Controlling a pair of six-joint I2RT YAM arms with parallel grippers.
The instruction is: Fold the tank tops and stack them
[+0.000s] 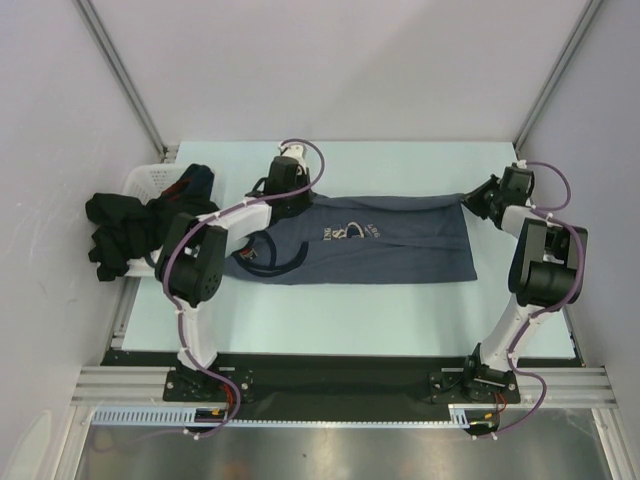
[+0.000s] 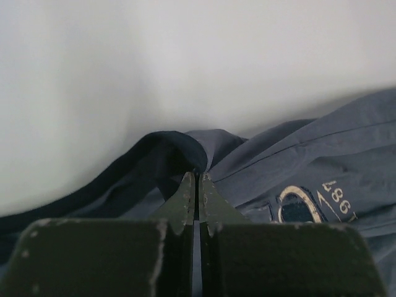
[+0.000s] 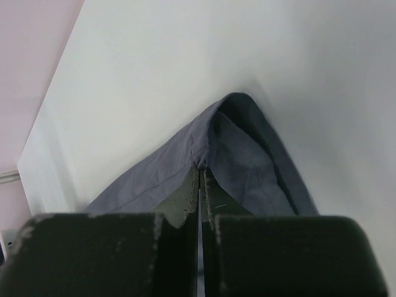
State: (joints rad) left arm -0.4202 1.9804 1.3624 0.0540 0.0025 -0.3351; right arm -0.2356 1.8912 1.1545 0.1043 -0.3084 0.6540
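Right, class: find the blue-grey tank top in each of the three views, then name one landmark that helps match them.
Top external: blue-grey tank top spread wide, mid-frame.
Left wrist: tank top at lower right, its edge pinched in the left gripper.
Right wrist: tank top at centre, a corner pinched in the right gripper.
Landmark: its white chest logo, also in the left wrist view, not in the right wrist view.

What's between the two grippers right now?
The blue-grey tank top, its far edge stretched from left gripper to right gripper; top view shows it.
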